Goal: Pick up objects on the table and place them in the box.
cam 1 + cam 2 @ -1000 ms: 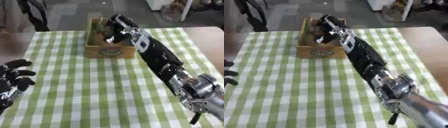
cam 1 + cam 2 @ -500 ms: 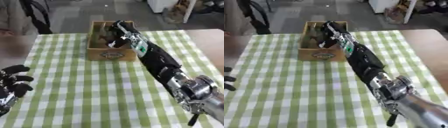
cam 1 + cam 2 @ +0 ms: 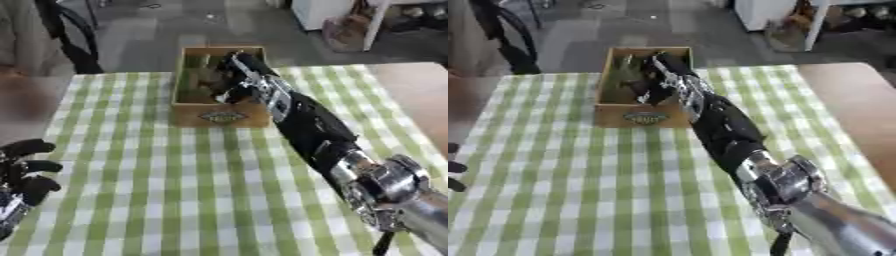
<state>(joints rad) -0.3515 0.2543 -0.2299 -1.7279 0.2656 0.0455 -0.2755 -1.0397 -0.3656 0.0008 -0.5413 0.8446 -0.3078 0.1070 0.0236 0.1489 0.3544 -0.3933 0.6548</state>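
A wooden box (image 3: 220,117) with an oval label on its front stands at the far middle of the green-and-white checked table (image 3: 175,190). Greenish and dark things lie inside it, too blurred to name. My right arm stretches from the lower right across the cloth, and my right hand (image 3: 241,70) is inside the box over its right half, above those things. The arm hides part of the box's right wall. My left hand (image 3: 24,172) rests open near the lower left edge, fingers pointing right, holding nothing.
A bare brown table top (image 3: 411,95) adjoins the cloth on the right. Behind the table's far left corner stands a black chair (image 3: 74,40). A white cabinet (image 3: 319,10) is on the floor far behind the box.
My right hand stays in the box and has shifted slightly further in. The whole picture has drifted a little, so the camera moved. My left hand sits slightly lower in the view.
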